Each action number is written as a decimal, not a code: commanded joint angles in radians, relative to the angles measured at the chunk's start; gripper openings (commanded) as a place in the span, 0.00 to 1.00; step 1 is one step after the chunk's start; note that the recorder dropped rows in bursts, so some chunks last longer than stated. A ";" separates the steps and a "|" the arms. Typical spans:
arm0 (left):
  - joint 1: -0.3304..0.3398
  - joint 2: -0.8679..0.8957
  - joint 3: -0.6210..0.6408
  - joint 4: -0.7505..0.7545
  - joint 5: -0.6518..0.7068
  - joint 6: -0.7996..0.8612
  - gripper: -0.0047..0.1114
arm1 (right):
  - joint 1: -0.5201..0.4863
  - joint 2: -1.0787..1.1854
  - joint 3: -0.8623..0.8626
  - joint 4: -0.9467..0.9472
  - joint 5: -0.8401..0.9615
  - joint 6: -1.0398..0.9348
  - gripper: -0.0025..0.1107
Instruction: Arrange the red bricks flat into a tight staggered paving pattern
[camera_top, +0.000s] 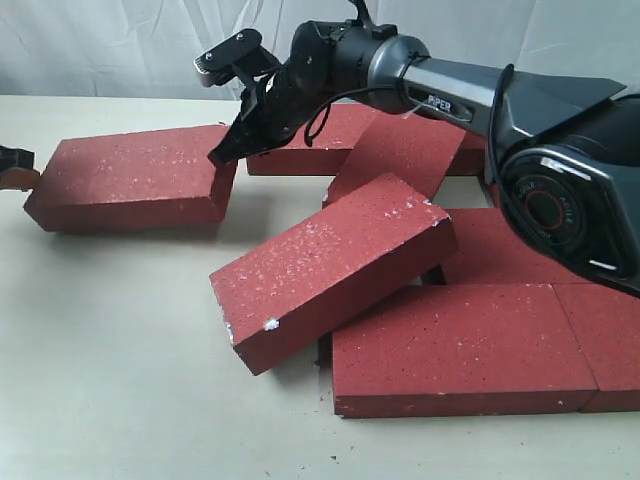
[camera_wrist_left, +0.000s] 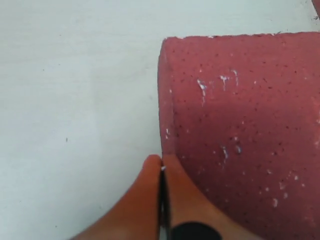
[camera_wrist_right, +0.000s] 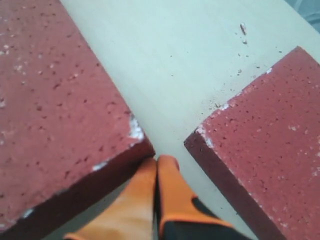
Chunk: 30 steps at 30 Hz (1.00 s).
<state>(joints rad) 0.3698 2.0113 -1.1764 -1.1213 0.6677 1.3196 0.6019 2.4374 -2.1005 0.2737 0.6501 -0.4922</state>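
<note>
- Your left gripper (camera_wrist_left: 161, 164) has its orange fingers pressed together with nothing between them. The tips sit at the end edge of the left-hand brick (camera_top: 135, 180).
- Your right gripper (camera_top: 222, 153) reaches across from the right. Its pincer is likewise closed and empty, with the tips at the bottom corner of that same brick's other end.
- The left-hand brick is held up off the table (camera_top: 110, 350) between your two grippers, set apart from the other red bricks. Its long axis runs across the exterior view from left to right.
- The tilted brick (camera_top: 330, 270) sits in the middle, propped on its neighbours. Its long axis runs on a diagonal, with the low end toward the near left and the raised end toward the far right.
- The front brick (camera_top: 460, 345) lies flat with its long axis running left to right. A further brick (camera_top: 612, 340) is butted against its right end.
- Behind these, a leaning brick (camera_top: 400, 150) rests at an angle. Beside it, the back brick (camera_top: 300, 145) lies flat with its long axis also running across the view.
</note>
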 joint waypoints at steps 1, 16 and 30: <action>-0.002 -0.011 0.015 -0.023 -0.078 -0.003 0.04 | -0.014 -0.001 -0.010 -0.097 0.020 0.035 0.01; -0.002 -0.121 0.054 -0.084 0.001 0.069 0.04 | -0.162 -0.272 0.045 -0.215 0.327 0.188 0.01; -0.131 -0.218 0.174 -0.434 0.340 0.439 0.04 | -0.594 -0.533 0.483 0.063 0.089 0.244 0.01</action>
<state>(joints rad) 0.2842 1.7981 -1.0057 -1.5407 1.0113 1.7464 0.1041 1.9012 -1.6305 0.1788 0.7092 -0.1824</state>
